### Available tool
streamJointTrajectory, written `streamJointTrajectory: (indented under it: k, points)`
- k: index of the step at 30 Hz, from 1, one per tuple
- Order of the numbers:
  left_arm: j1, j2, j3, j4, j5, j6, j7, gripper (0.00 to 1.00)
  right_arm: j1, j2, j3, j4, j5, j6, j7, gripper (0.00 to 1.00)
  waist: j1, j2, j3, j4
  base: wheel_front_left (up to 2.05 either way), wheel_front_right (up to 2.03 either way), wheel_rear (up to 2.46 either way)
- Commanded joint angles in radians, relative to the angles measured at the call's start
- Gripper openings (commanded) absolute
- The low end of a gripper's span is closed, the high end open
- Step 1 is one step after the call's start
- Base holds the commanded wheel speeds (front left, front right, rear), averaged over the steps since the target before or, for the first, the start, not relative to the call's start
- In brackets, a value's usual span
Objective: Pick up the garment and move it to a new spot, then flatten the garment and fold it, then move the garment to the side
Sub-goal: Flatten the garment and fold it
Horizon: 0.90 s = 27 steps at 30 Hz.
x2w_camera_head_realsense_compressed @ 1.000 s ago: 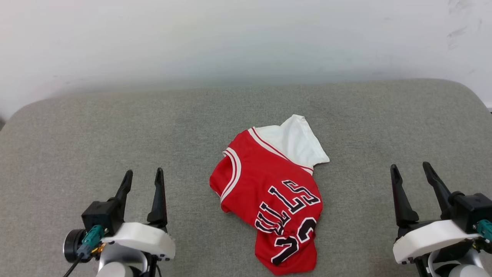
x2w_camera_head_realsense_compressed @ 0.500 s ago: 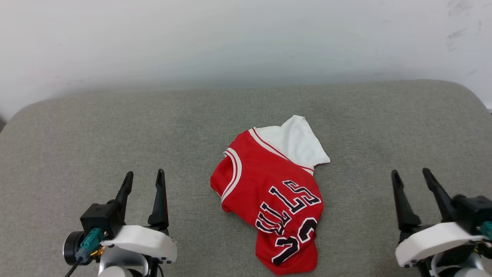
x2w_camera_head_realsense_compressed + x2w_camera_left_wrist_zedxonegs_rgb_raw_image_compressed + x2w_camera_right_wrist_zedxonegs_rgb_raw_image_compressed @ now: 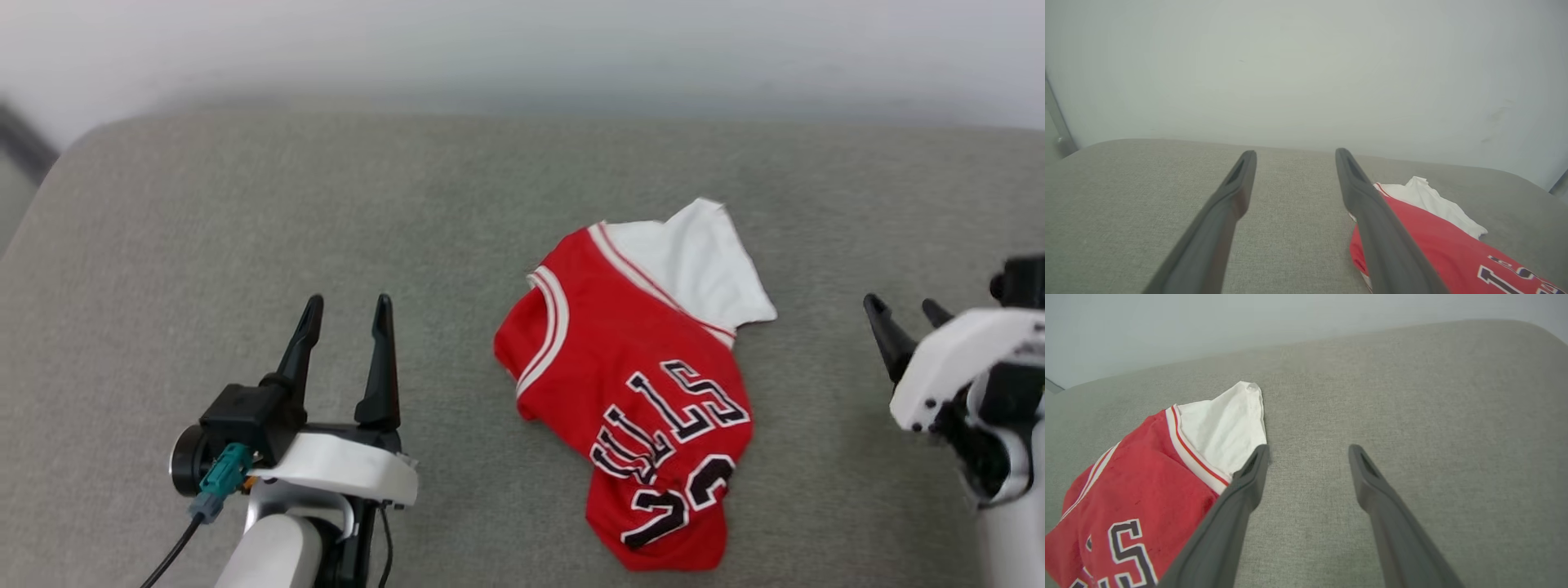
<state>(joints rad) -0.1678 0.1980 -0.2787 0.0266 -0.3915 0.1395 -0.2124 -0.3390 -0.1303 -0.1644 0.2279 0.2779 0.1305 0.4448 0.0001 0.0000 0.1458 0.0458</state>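
Observation:
The garment (image 3: 645, 384), a red jersey with a white sleeve, striped trim and black white-outlined lettering, lies crumpled on the grey cushion (image 3: 245, 229). My left gripper (image 3: 347, 310) hovers open to its left, nothing between the fingers. At the right edge my right gripper (image 3: 902, 314) stands open, tilted, a short way right of the white sleeve. The left wrist view has the garment (image 3: 1433, 241) to the right of my gripper (image 3: 1294, 153). In the right wrist view the sleeve (image 3: 1224, 424) lies just left of my open gripper (image 3: 1308, 449).
The cushion (image 3: 1412, 396) stretches wide with rounded far corners, against a pale wall (image 3: 522, 41). A dark strip (image 3: 24, 147) shows at the far left beyond the cushion edge.
The head camera has tilted and shifted, so the whole scene sits differently. My right gripper has lowered and turned inward toward the garment. The garment lies as before.

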Motion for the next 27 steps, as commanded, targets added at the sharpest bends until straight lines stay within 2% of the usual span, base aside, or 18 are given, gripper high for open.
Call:
streamJointTrajectory:
  k: [1, 7, 13, 18, 20, 23, 27]
  points:
    - [-0.017, -0.006, -0.002, -0.001, 0.004, -0.005, -0.005, 1.00, -0.025, -0.020, 0.012, 0.016, -0.007, 0.000, 0.034, 1.00, -0.0001, 0.0000, 0.049, 0.046, 0.00, 0.00, 0.00]
    - [-0.070, -0.034, -0.020, 0.021, 0.010, -0.021, -0.028, 1.00, -0.176, -0.085, 0.083, 0.138, 0.038, 0.000, 0.242, 1.00, -0.0001, 0.0000, 0.125, 0.113, 0.00, 0.00, 0.00]
    - [-0.108, -0.055, -0.026, 0.048, 0.011, -0.036, -0.043, 1.00, -0.264, -0.104, 0.155, 0.256, 0.078, 0.000, 0.302, 1.00, -0.0001, 0.0000, 0.178, 0.155, 0.00, 0.00, 0.00]
    - [-0.120, -0.064, -0.018, 0.073, 0.012, -0.046, -0.048, 1.00, -0.259, -0.096, 0.205, 0.381, 0.118, 0.000, 0.343, 1.00, -0.0001, 0.0000, 0.186, 0.163, 0.00, 0.00, 0.00]
    - [-0.121, -0.065, -0.015, 0.083, 0.012, -0.049, -0.050, 1.00, -0.255, -0.098, 0.223, 0.410, 0.134, 0.000, 0.353, 0.00, -0.0001, 0.0000, 0.180, 0.163, 0.00, 0.00, 0.00]
    - [-0.104, -0.064, -0.005, 0.096, 0.013, -0.047, -0.052, 1.00, -0.276, -0.114, 0.246, 0.401, 0.148, 0.000, 0.317, 0.00, -0.0001, 0.0000, 0.157, 0.151, 0.00, 0.00, 0.00]
    - [-0.072, -0.054, 0.009, 0.102, 0.013, -0.041, -0.053, 1.00, -0.313, -0.152, 0.266, 0.324, 0.162, 0.000, 0.242, 0.00, -0.0001, 0.0000, 0.111, 0.118, 0.00, 0.00, 0.00]
